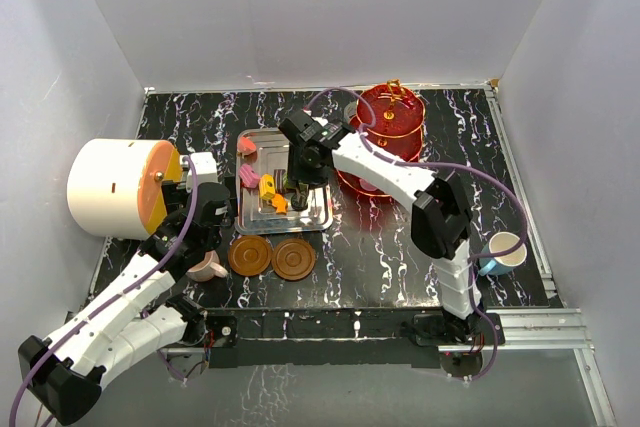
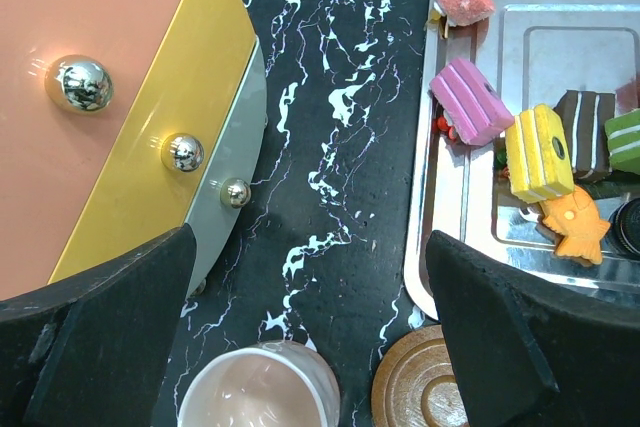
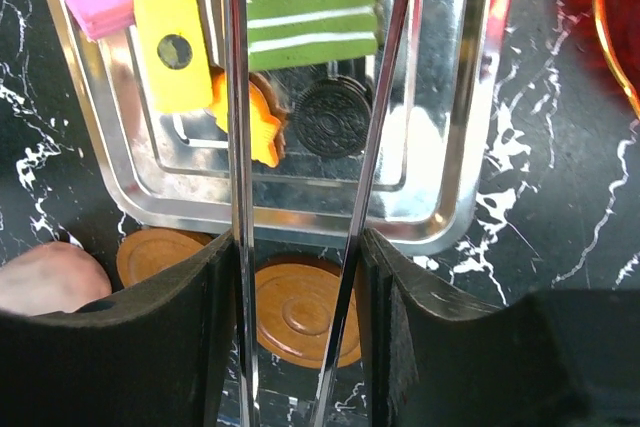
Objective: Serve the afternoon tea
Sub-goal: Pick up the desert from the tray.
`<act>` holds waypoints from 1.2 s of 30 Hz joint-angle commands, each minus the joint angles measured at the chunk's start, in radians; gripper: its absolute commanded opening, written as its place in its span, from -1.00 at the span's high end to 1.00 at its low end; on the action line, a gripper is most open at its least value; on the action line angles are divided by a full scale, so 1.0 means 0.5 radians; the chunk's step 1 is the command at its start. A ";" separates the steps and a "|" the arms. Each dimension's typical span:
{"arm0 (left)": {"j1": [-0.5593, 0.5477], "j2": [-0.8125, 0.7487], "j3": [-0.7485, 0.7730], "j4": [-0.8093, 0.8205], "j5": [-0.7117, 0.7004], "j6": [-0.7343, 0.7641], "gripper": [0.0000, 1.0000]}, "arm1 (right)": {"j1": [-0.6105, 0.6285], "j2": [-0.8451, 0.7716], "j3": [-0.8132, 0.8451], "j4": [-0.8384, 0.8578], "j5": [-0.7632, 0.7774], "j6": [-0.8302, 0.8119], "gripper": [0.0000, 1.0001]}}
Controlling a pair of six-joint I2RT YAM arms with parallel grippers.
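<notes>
Black marbled table (image 1: 380, 247); red stand (image 1: 390, 117) just beyond right gripper (image 1: 300, 162). Next, left gripper (image 2: 310, 247) spread wide, empty; pink cup (image 2: 260, 387) between fingers, sweets (image 2: 540, 152) outside right finger. Right fingers (image 3: 170, 347) clamp tongs (image 3: 237, 97); saucer (image 3: 300, 312) between them, green sweet (image 3: 310, 27) past tips.

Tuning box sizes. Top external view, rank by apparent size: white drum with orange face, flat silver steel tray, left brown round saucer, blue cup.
white drum
silver tray, slightly smaller
left brown saucer and blue cup: look alike, unranked
</notes>
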 commanded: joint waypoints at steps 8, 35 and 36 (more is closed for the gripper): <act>0.006 -0.027 -0.002 -0.001 -0.057 0.002 -0.97 | 0.010 0.116 0.390 -0.075 0.030 -0.132 0.14; 0.006 -0.022 0.000 -0.005 -0.041 0.009 -0.97 | -0.075 -0.273 -0.136 -0.263 -0.149 -0.320 0.46; 0.006 -0.025 -0.001 -0.005 -0.039 0.010 -0.97 | -0.073 -0.293 -0.176 -0.281 -0.162 -0.322 0.46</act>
